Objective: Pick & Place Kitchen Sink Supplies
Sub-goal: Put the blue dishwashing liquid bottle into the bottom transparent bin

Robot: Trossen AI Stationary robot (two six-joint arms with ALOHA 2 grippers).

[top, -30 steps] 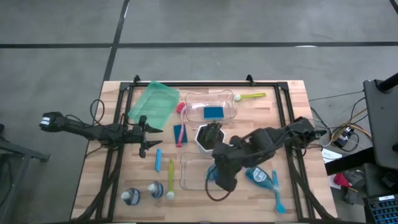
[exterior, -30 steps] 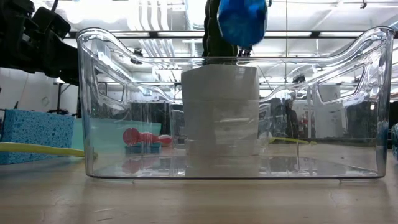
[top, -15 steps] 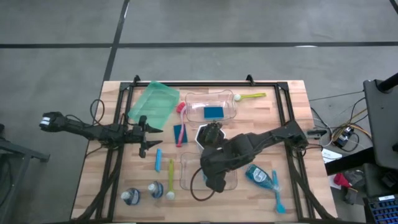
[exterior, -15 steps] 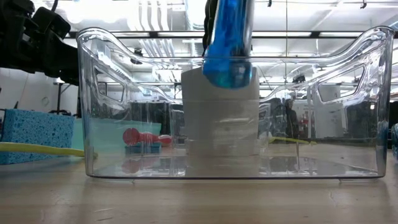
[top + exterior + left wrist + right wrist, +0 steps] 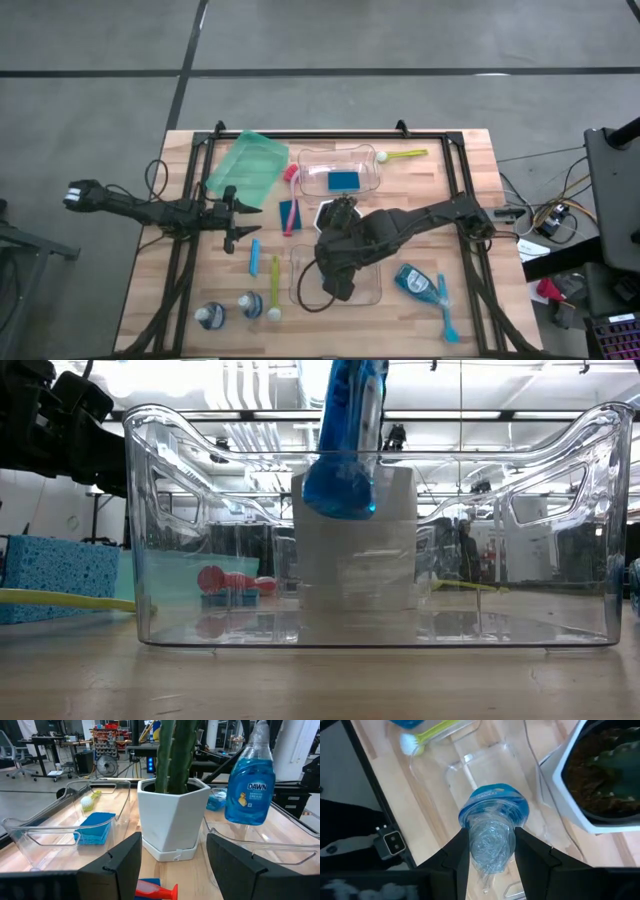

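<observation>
Above the clear bin (image 5: 560,520): a blue bottle (image 5: 345,450) is held upright by the right gripper (image 5: 489,851).
Bottle cap: hidden between the fingers.
Beside the bin: a white pot (image 5: 172,817).
Left gripper (image 5: 240,218): partly open, holding nothing, beyond the bin's left side.

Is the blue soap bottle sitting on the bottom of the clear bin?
No, the soap bottle hangs in the right pincer, its base well above the floor of the clear bin.

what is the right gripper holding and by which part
The right gripper holds a clear bottle of blue dish soap by its neck end, base down over the near clear bin. The left gripper holds nothing.
</observation>
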